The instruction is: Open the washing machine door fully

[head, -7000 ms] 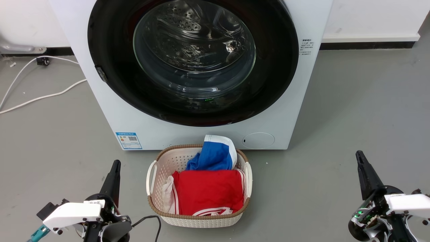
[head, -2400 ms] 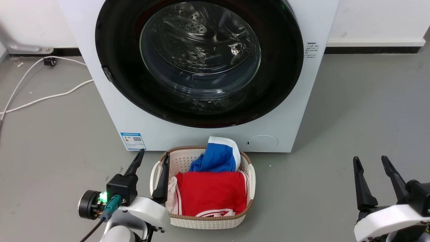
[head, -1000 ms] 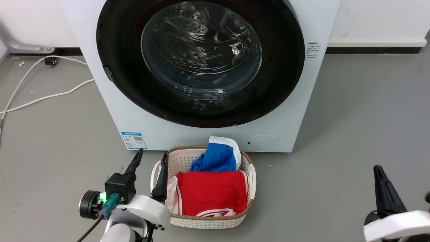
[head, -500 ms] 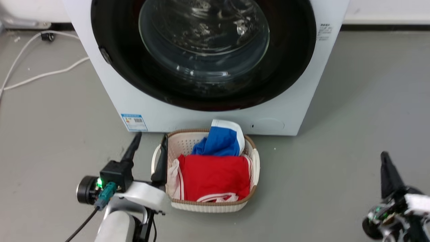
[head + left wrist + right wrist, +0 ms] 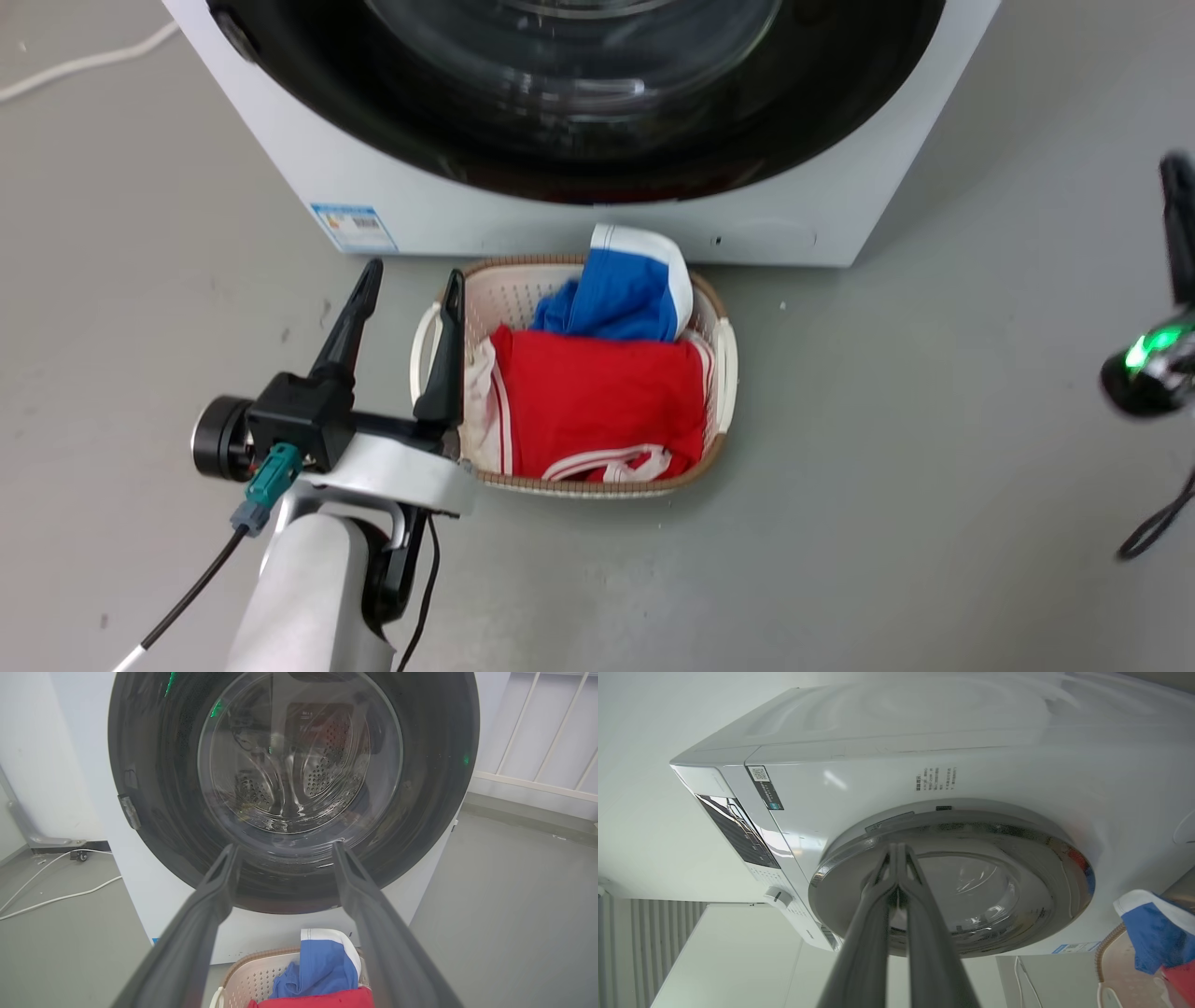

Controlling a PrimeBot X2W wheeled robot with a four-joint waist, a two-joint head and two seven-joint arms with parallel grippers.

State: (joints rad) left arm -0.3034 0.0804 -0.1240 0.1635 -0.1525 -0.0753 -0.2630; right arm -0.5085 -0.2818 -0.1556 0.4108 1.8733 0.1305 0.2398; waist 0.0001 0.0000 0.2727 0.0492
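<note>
the washing machine door (image 5: 299, 788) stands slightly ajar, its free edge off the front of the white washer (image 5: 392, 187), so the opening is not fully done yet. i hold the left gripper (image 5: 285, 849) low, empty, its fingers spread wide. it is aimed at the door's lower rim, above the laundry basket (image 5: 726, 359), which stands on the floor (image 5: 934, 420) right against the washer's foot. the right gripper (image 5: 896, 851) is out to the side, fingers pressed together on nothing. that is slim enough, i judge, to hook behind the door's edge.
</note>
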